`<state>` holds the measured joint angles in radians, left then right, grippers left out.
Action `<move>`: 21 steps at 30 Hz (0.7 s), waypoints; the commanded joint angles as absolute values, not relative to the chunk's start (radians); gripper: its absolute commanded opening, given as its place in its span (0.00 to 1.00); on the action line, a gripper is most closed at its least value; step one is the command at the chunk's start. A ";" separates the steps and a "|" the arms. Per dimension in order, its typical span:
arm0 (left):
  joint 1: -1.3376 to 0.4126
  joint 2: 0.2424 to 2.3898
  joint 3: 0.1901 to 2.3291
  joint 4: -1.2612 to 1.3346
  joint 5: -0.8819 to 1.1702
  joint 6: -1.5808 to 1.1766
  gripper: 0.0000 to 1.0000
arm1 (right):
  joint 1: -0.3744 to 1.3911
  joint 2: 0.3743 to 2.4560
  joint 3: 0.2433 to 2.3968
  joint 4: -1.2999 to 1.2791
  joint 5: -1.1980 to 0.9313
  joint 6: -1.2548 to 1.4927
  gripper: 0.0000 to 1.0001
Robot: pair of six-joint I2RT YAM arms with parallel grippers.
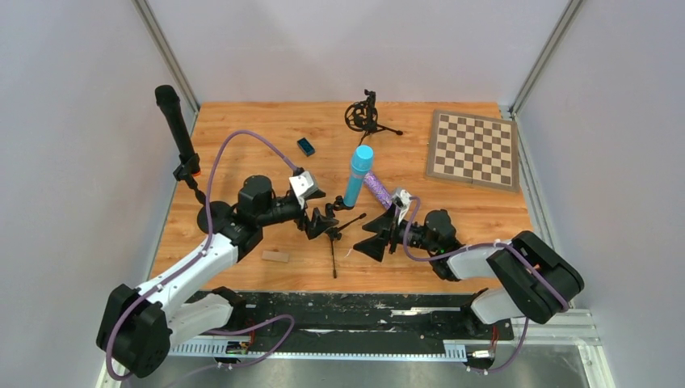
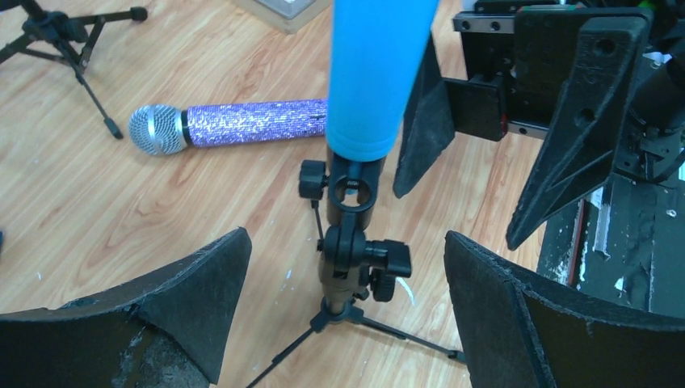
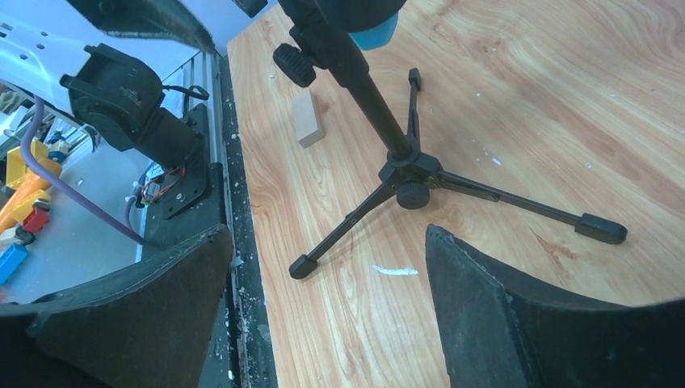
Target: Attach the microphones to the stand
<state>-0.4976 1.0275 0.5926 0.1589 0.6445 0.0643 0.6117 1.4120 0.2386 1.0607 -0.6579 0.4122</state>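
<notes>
The light blue microphone (image 1: pixel 357 174) stands upright in the clip of a black tripod stand (image 1: pixel 333 234) at mid-table; it also shows in the left wrist view (image 2: pixel 376 73) above the clip (image 2: pixel 351 234). The purple glitter microphone (image 1: pixel 378 187) lies flat on the table just behind it (image 2: pixel 242 123). The black microphone (image 1: pixel 174 129) with an orange end leans upright by the left edge, seemingly in a stand. My left gripper (image 1: pixel 321 222) is open around the stand's stem (image 2: pixel 343 299), not touching it. My right gripper (image 1: pixel 378 236) is open and empty to the stand's right (image 3: pixel 323 315).
An empty tripod stand (image 1: pixel 365 117) stands at the back. A chessboard (image 1: pixel 474 149) lies at the back right. A small dark block (image 1: pixel 305 146) and a wooden block (image 1: pixel 275 256) lie on the table. The stand's legs (image 3: pixel 412 174) spread near the table's front edge.
</notes>
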 commanded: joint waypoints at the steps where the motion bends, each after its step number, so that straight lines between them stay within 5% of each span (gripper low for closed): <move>1: -0.536 1.033 0.629 0.223 0.611 0.122 0.97 | 0.607 1.452 0.285 1.167 -0.700 0.466 0.86; 7: -0.541 1.073 0.638 0.235 0.605 0.135 0.89 | 0.610 1.477 0.294 1.187 -0.674 0.471 0.85; 21: -0.541 1.085 0.648 0.248 0.672 0.164 0.50 | 0.693 1.613 0.369 1.253 -0.613 0.475 0.81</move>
